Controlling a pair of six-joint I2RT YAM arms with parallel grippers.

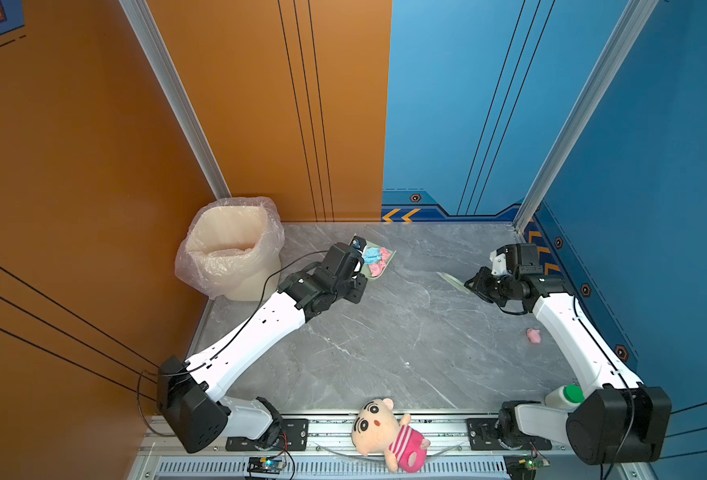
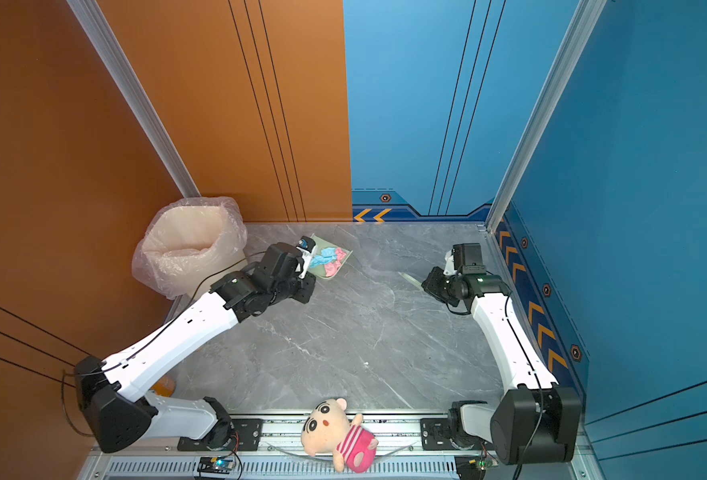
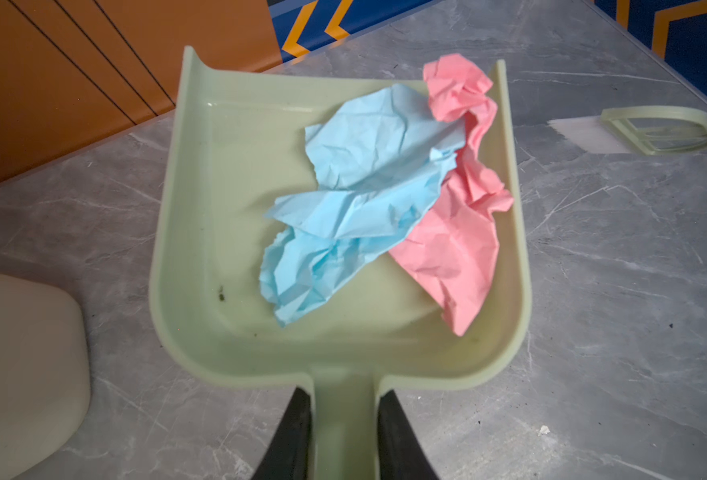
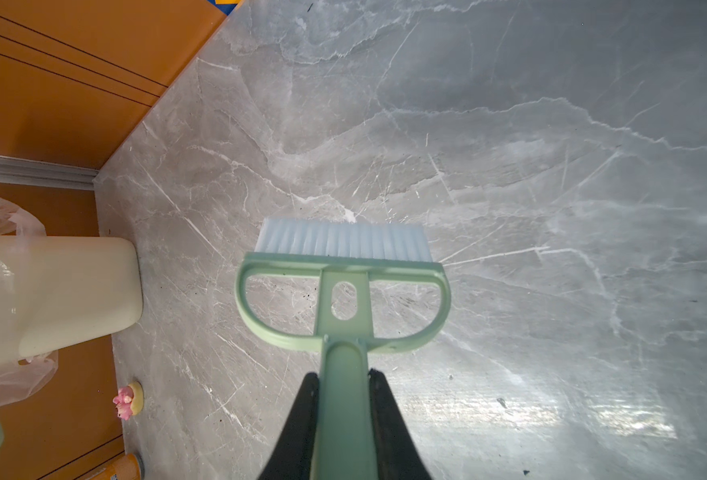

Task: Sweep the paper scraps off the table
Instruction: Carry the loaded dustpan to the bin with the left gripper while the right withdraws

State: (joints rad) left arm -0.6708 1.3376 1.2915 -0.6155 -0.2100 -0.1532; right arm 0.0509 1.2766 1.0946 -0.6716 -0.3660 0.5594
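While the left gripper pinches the handle of the pale green plastic dustpan, a light-blue paper scrap and a pink paper scrap lie inside it, near the cream bag-lined bin at the far left of the grey marble-patterned table. Well apart, right gripper clamped on the pale green white-bristled brush. Small pink lump by right arm: paper or not, unclear.
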